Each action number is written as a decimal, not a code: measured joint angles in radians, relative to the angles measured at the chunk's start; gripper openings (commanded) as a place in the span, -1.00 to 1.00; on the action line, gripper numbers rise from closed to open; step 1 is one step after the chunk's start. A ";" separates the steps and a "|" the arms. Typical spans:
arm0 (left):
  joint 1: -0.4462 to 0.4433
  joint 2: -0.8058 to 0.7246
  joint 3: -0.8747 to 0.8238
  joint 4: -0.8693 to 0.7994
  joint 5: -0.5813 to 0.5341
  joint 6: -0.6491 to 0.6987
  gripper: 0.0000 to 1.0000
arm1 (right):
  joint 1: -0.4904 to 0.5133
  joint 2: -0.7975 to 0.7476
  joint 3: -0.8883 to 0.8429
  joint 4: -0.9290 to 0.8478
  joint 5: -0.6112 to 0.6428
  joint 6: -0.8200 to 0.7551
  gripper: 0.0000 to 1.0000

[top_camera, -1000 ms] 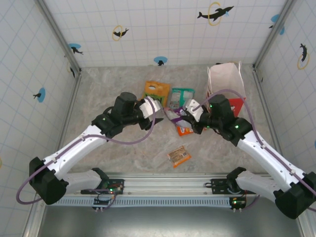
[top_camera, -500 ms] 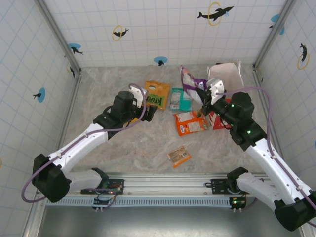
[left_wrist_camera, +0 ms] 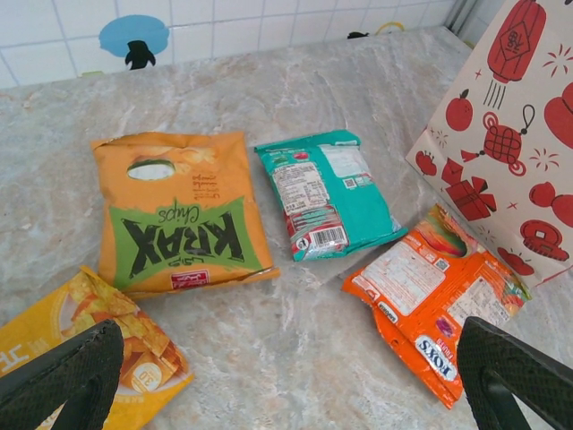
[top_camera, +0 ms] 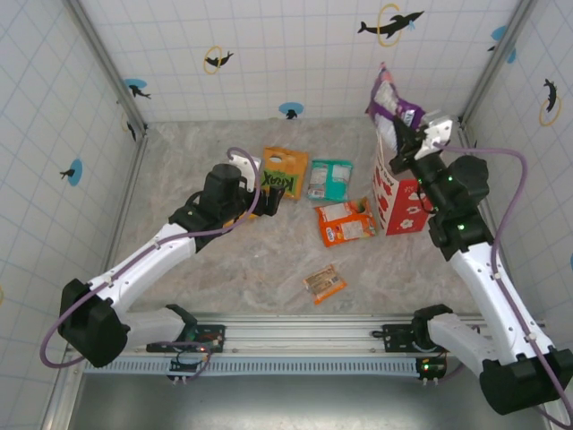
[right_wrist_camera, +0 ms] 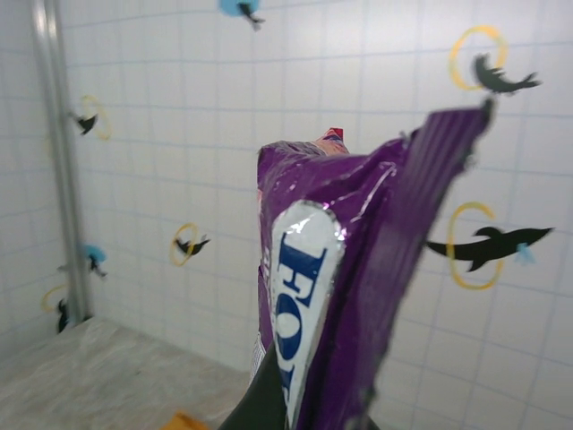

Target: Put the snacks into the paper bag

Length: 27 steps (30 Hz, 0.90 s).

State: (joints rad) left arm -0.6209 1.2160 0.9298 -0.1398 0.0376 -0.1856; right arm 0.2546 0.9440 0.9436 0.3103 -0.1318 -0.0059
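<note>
Top external: right tool (top_camera: 400,136) pinching purple packet (top_camera: 390,97) above paper bag (top_camera: 403,195), left tool (top_camera: 254,191) spread; next likely needs lowering and releasing inside.

Raised packet (top_camera: 390,97): above bag (top_camera: 403,199)
Rox's packet (top_camera: 346,222): just left of bag
Krax packet (top_camera: 284,170): farther left of bag
Bar (top_camera: 323,283): nearer, left of bag

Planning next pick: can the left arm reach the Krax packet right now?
Likely yes: the open left end effector hovers just short of the Krax packet, which lies flat with nothing on it.
</note>
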 measured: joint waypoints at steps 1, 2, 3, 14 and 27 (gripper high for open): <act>0.000 0.002 0.000 0.000 0.003 0.000 0.95 | -0.026 0.001 0.000 0.016 0.000 0.014 -1.00; 0.000 0.004 0.000 0.000 0.004 -0.001 0.95 | -0.053 0.001 0.000 0.029 0.000 0.027 -1.00; 0.000 0.005 0.000 0.000 0.004 -0.002 0.95 | -0.076 0.002 0.000 0.038 -0.001 0.039 -1.00; 0.000 0.022 -0.002 0.002 0.009 -0.003 0.95 | -0.204 0.001 -0.056 0.045 -0.009 0.108 -1.00; 0.000 0.039 -0.002 0.012 0.022 -0.003 0.95 | -0.204 0.105 -0.145 0.033 -0.034 0.105 -0.96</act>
State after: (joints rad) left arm -0.6209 1.2545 0.9276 -0.1280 0.0593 -0.1886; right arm 0.0505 1.0485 0.7982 0.3435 -0.1658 0.0990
